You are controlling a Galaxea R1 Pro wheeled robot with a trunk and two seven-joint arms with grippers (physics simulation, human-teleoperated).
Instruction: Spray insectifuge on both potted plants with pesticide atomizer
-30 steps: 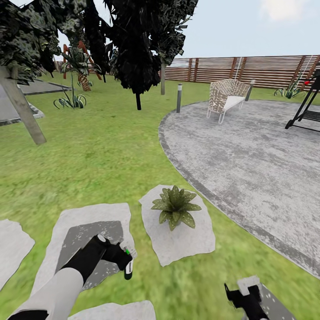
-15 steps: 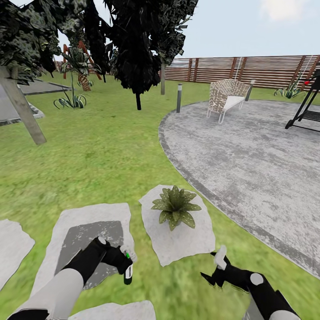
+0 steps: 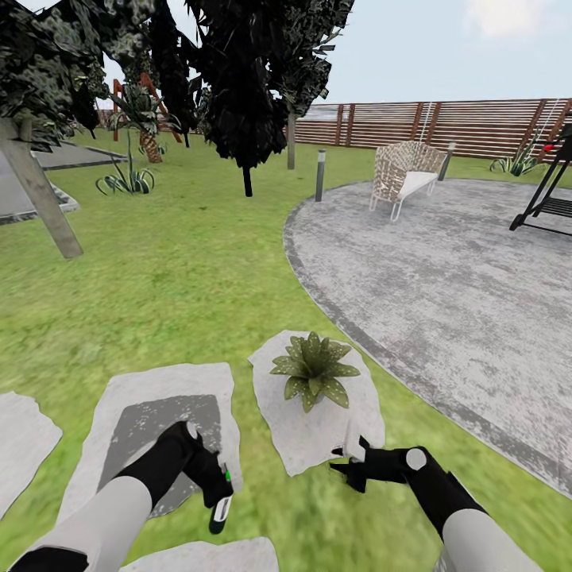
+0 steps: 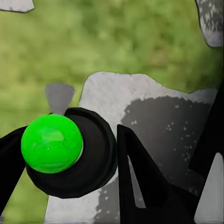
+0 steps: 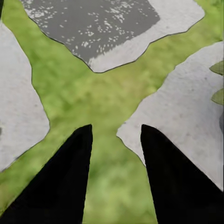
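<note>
Since spraying needs the nozzle free, my left gripper (image 3: pixel 213 494) pinches the pesticide atomizer (image 3: pixel 220 515) by its body. Potted plant (image 3: pixel 313 369) sits at 1 o'clock on its stepping stone (image 3: pixel 318 441); my right gripper (image 3: pixel 347 463) hangs empty, fingers apart.

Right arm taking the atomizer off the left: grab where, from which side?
Probably grip the atomizer on its free lower body, from the robot's right, fingers across its slender width. The left gripper covers the upper part; the right gripper is open.
</note>
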